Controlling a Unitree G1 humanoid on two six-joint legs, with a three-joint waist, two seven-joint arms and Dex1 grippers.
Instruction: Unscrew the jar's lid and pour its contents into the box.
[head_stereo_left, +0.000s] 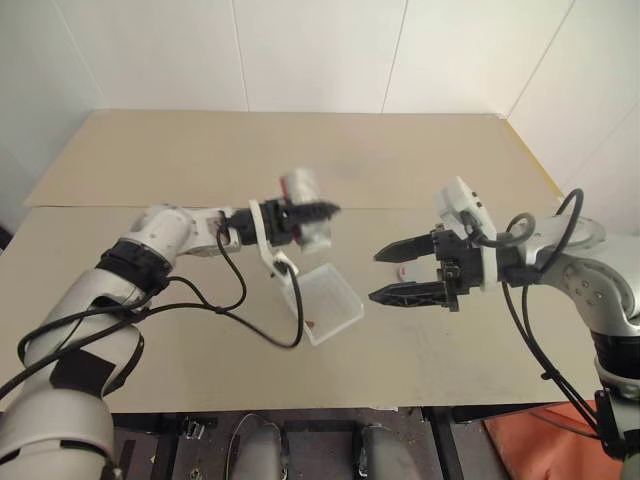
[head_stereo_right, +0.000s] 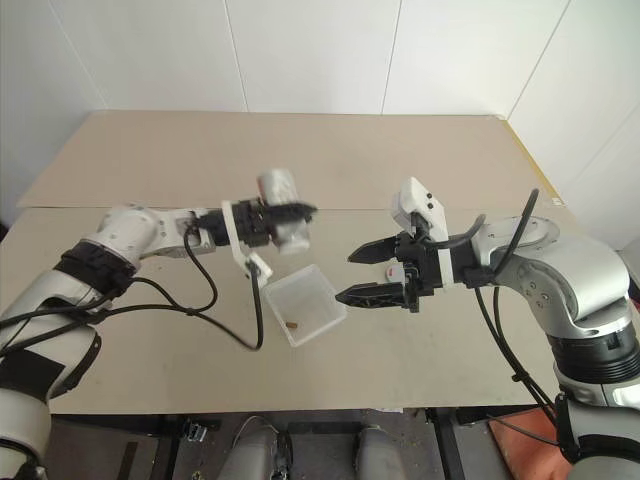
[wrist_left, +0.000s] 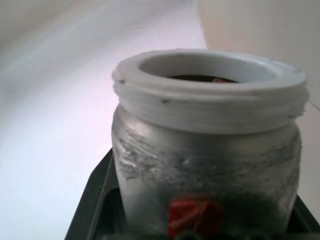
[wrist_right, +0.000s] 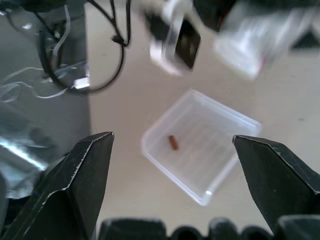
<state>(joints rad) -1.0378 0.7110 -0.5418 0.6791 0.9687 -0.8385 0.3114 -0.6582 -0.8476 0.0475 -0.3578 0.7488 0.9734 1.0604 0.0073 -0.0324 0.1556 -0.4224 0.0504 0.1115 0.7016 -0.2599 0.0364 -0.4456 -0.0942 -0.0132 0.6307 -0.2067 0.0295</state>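
White walls back the worktop; the jar (uncapped), clamped in the left gripper, should be tipped over the box; the right gripper is spread empty.

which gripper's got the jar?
The left gripper: its fingers are shut on the jar, lid off, above the box. The right gripper is open, empty.

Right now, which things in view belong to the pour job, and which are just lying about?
Job:
- jar, lid off, held in left tool
- box
- reddish-brown bit lying in the box
- right tool, open, holding nothing

Lying about:
- small red-and-white object on the table, behind the right tool; could be the lid, can't tell
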